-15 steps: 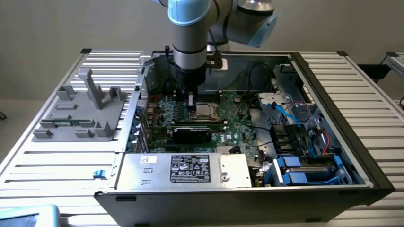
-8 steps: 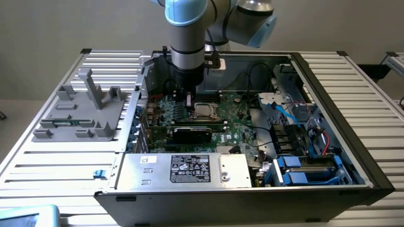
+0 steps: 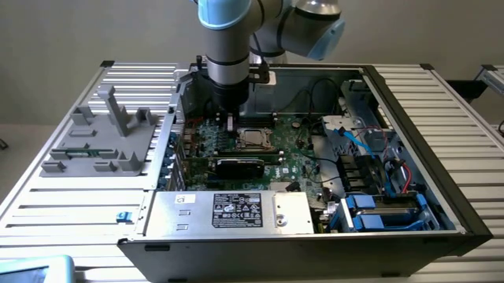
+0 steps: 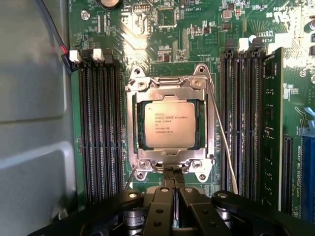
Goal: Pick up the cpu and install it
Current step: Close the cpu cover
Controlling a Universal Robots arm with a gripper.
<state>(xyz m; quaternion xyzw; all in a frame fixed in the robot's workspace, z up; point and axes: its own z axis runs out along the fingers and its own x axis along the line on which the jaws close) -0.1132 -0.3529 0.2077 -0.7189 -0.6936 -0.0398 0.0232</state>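
Fingers (image 4: 161,206) of the gripper (image 4: 172,182) press together on nothing beside the socket (image 4: 170,88) edge, the cpu (image 4: 169,125) already seated inside (latching unclear).

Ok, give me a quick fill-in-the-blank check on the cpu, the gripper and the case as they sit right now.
1. The cpu sits in its ___, within a metal frame.
2. The gripper has its fingers ___.
3. The motherboard is coloured ___.
4. The grey fixture stands beside the computer case, on the exterior view's ___.

Missing words: socket; shut; green; left.
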